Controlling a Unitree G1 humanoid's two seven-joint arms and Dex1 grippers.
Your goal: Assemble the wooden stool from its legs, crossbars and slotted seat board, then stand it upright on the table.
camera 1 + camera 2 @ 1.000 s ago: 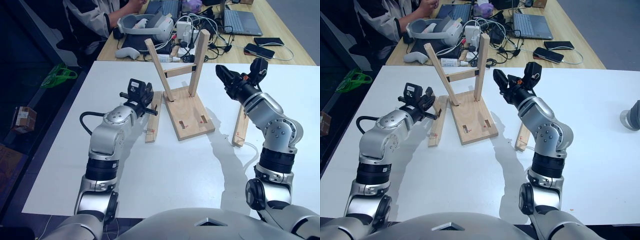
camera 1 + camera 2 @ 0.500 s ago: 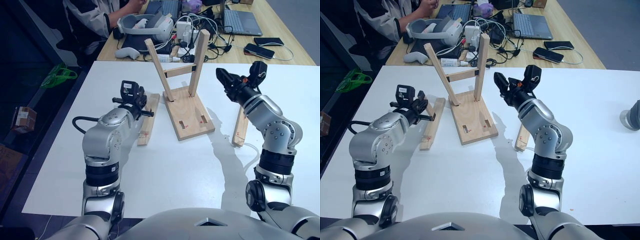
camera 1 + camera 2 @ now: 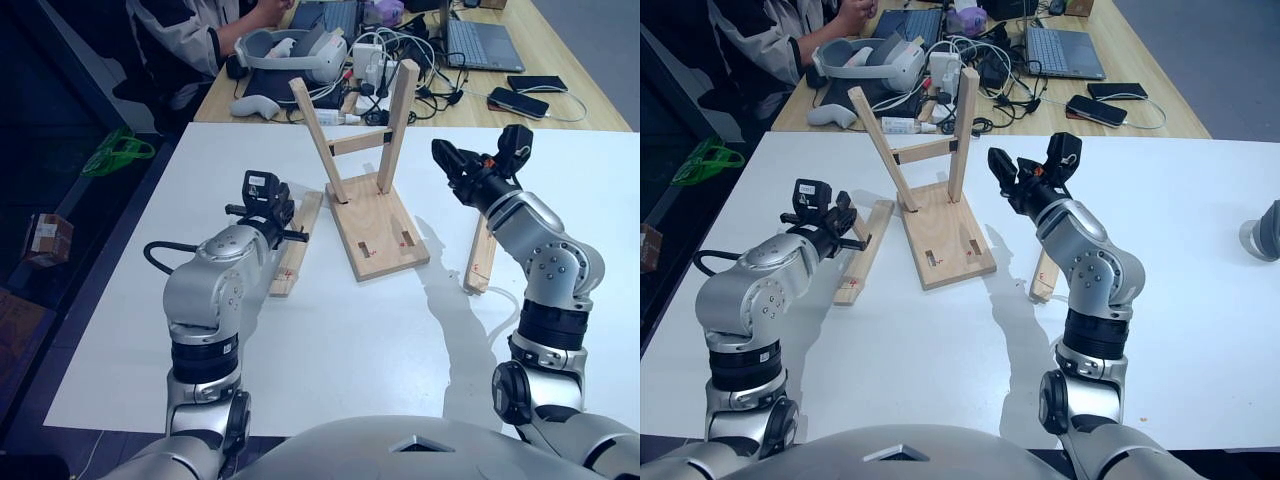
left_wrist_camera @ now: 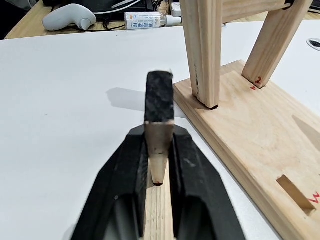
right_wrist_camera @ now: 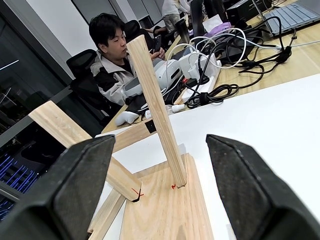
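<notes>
The slotted seat board (image 3: 380, 235) lies flat in the middle of the white table (image 3: 330, 350). Two legs (image 3: 318, 135) stand in it, joined by a crossbar (image 3: 358, 141). My left gripper (image 3: 283, 218) is shut on a short crossbar standing up from a loose wooden leg (image 3: 288, 258) that lies left of the board; the left wrist view shows the fingers (image 4: 130, 165) clamped on the wood (image 4: 159, 150). My right gripper (image 3: 482, 152) hovers open to the right of the standing legs, with nothing between its pads (image 5: 75, 190). Another loose leg (image 3: 480, 255) lies under my right forearm.
Behind the table stands a wooden desk (image 3: 560, 50) with a headset (image 3: 290, 50), a controller (image 3: 255, 104), cables, a laptop and a phone (image 3: 518, 101). A person sits at its left end. A grey object (image 3: 1265, 230) sits at the table's far right.
My left gripper has drawn the loose leg to the left, away from the seat board and slightly nearer to me. The right gripper has hardly moved and stays open.
</notes>
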